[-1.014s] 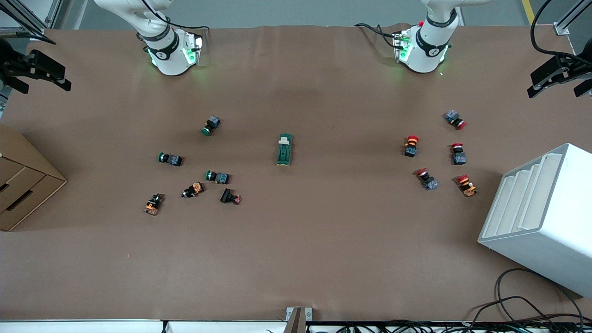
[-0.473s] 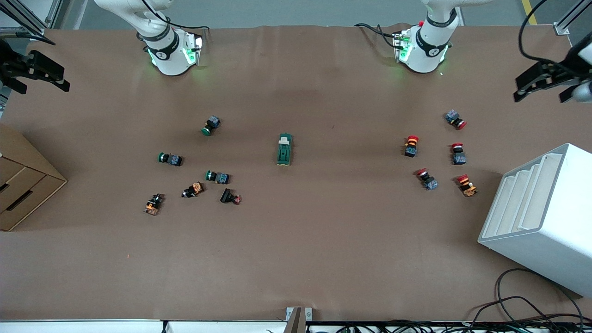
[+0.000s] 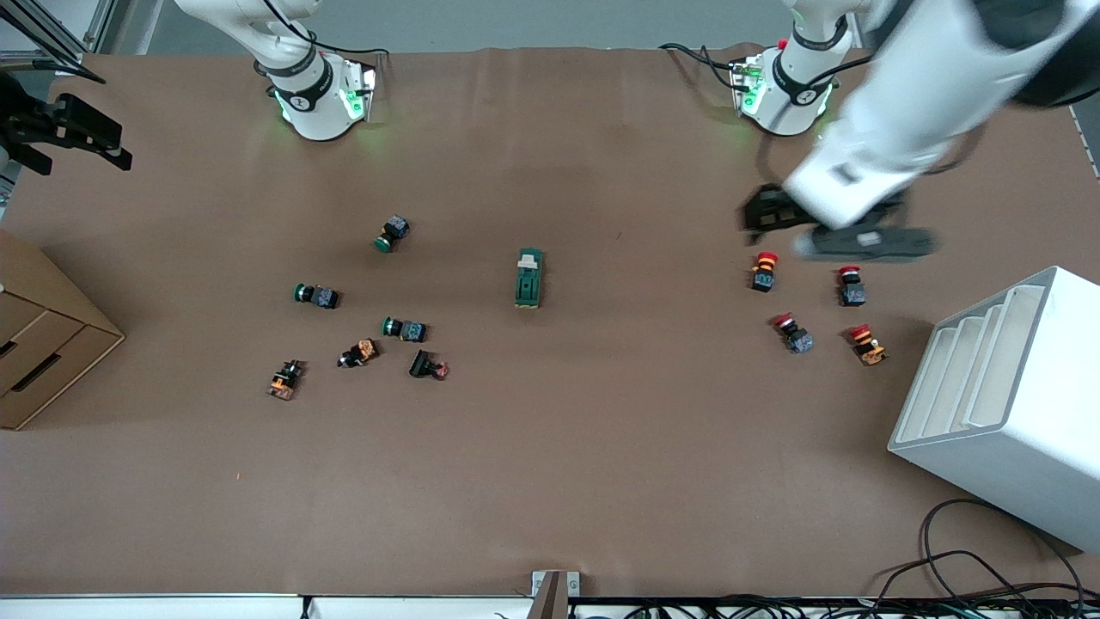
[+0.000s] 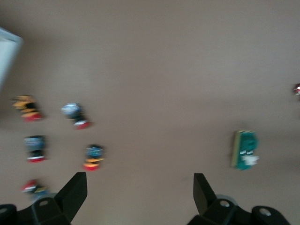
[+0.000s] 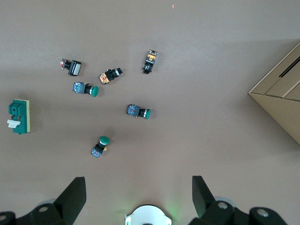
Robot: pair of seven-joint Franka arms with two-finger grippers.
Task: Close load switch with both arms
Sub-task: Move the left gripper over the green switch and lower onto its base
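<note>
The load switch point(image 3: 528, 278), a dark-green block with a whitish lever, lies at the table's middle. It also shows in the left wrist view point(image 4: 245, 150) and the right wrist view point(image 5: 18, 117). My left gripper point(image 3: 838, 232) hangs open and empty over the red push buttons point(image 3: 763, 271), well toward the left arm's end from the switch. Its fingers point(image 4: 75, 192) stand wide apart. My right gripper point(image 3: 116, 146) waits open and empty in the air at the right arm's end of the table, its fingers point(image 5: 75, 192) wide apart off to the side of that arm's base point(image 5: 147, 215).
Green and dark push buttons point(image 3: 404, 328) are scattered toward the right arm's end, beside a cardboard box point(image 3: 43, 335). A white slotted rack point(image 3: 1005, 404) stands at the left arm's end. Cables point(image 3: 971, 576) lie at the near edge.
My left arm has swung in from the table's edge toward the middle and now hangs over the red buttons, hiding one. The right gripper has barely moved.
</note>
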